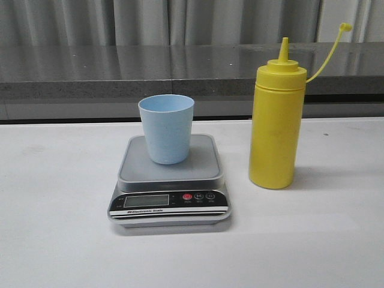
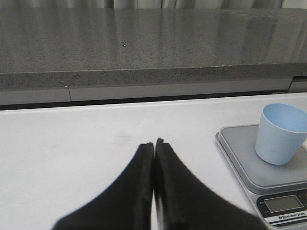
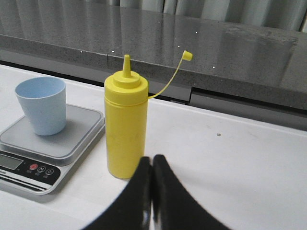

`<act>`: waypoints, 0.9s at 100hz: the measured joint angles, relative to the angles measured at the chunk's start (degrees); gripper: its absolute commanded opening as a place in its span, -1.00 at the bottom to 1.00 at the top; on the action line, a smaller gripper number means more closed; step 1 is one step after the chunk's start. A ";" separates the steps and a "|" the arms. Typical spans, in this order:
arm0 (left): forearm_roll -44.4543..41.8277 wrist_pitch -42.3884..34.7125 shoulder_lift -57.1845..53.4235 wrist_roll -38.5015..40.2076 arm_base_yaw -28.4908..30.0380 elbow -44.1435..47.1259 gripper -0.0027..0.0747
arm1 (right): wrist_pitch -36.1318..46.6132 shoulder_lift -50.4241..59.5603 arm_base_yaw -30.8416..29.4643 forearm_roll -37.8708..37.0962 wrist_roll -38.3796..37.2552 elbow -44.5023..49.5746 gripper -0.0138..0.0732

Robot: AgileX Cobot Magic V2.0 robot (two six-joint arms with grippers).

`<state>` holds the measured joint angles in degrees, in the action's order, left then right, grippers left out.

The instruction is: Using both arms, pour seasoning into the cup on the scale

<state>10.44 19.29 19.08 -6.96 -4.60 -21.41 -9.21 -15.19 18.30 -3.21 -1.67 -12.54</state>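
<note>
The yellow seasoning bottle (image 1: 274, 129) stands upright on the white table, right of the scale (image 1: 170, 180), its cap hanging off on a thin strap. On the scale's grey platform stands the pale blue cup (image 1: 167, 128), upright and empty-looking. Neither arm shows in the front view. My left gripper (image 2: 154, 142) is shut with nothing in it, over bare table beside the scale (image 2: 266, 165) and cup (image 2: 280, 132). My right gripper (image 3: 151, 157) is shut and empty too, just short of the bottle (image 3: 125, 127), with the cup (image 3: 42, 104) and scale (image 3: 43, 148) beyond.
A grey stone ledge (image 1: 180, 75) runs along the back of the white table (image 1: 54, 228), with curtains behind it.
</note>
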 measured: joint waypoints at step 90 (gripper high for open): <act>0.00 0.00 0.00 0.00 0.00 0.00 -0.98 | 1.12 0.00 -0.13 -0.53 0.11 0.24 -0.84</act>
<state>10.44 19.29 19.08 -6.96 -4.60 -21.41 -8.09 -15.19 18.17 -3.74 -1.57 -12.30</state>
